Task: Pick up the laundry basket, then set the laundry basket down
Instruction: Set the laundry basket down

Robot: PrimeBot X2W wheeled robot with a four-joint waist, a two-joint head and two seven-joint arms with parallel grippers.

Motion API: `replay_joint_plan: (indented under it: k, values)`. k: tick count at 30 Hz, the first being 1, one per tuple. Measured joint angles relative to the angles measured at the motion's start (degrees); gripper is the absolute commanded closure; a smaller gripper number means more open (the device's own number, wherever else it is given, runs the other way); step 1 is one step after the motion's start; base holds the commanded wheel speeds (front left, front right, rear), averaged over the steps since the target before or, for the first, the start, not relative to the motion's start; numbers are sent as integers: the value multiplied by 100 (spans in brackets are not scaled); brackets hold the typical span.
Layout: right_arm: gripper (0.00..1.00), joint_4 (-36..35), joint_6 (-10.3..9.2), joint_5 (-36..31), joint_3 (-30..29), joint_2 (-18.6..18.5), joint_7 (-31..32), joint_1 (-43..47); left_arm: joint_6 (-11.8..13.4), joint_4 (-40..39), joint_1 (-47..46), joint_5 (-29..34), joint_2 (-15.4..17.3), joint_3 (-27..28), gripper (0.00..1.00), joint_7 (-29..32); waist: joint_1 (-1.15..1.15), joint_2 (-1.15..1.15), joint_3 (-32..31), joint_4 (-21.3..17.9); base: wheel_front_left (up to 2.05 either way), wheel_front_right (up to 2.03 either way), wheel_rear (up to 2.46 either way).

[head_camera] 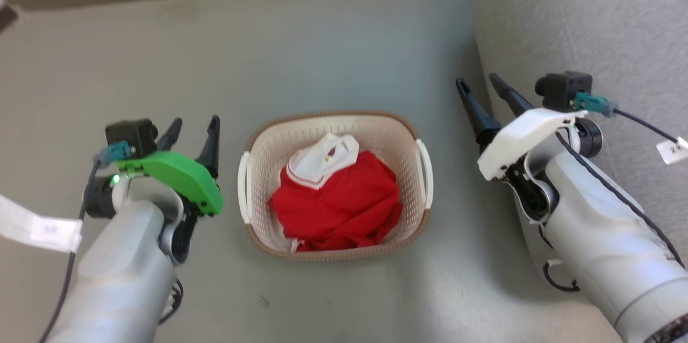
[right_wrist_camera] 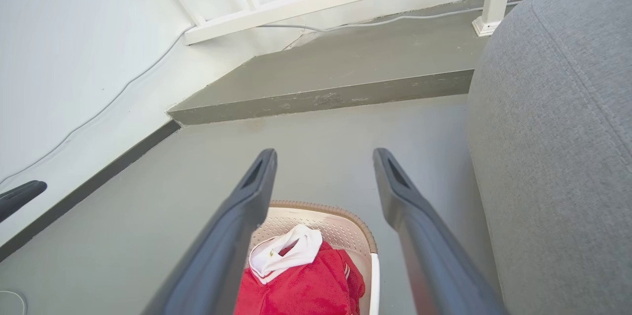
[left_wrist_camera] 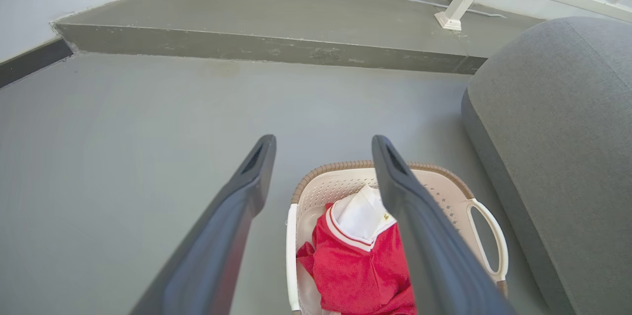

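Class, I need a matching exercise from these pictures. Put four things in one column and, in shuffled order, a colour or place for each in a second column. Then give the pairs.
Column one
1. laundry basket
2. red shirt
3. left gripper
4. right gripper

Column two
A. green cover behind its fingers
B. white cover, next to the grey sofa
C. brown woven-look rim, white side handles
D. lies crumpled inside the basket, white collar on top

Pairs: 1-C, 2-D, 3-A, 4-B
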Motion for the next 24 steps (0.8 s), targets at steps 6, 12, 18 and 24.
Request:
replay_joint_plan:
  k: [6, 12, 18, 24]
  values:
    - [0, -326, -1, -90, -386, -69, 0, 510, 45, -408, 446, 223, -32, 293, 0, 0, 0, 0, -494, -15, 0, 0, 0]
    - [0, -739, -127, -332, -802, -136, 0, 1099, 178, -922, 913, 513, -111, 604, 0, 0, 0, 0, -1034, 10, 0, 0, 0]
    - [0, -1114, -214, -583, -1009, -141, 0, 1539, 280, -1497, 1299, 736, -159, 1035, 0, 0, 0, 0, -1420, 55, 0, 0, 0]
    - [0, -1625, -356, -877, -1244, -157, 0, 1880, 416, -1976, 1684, 1084, -138, 1288, 0, 0, 0, 0, -1666, 87, 0, 0, 0]
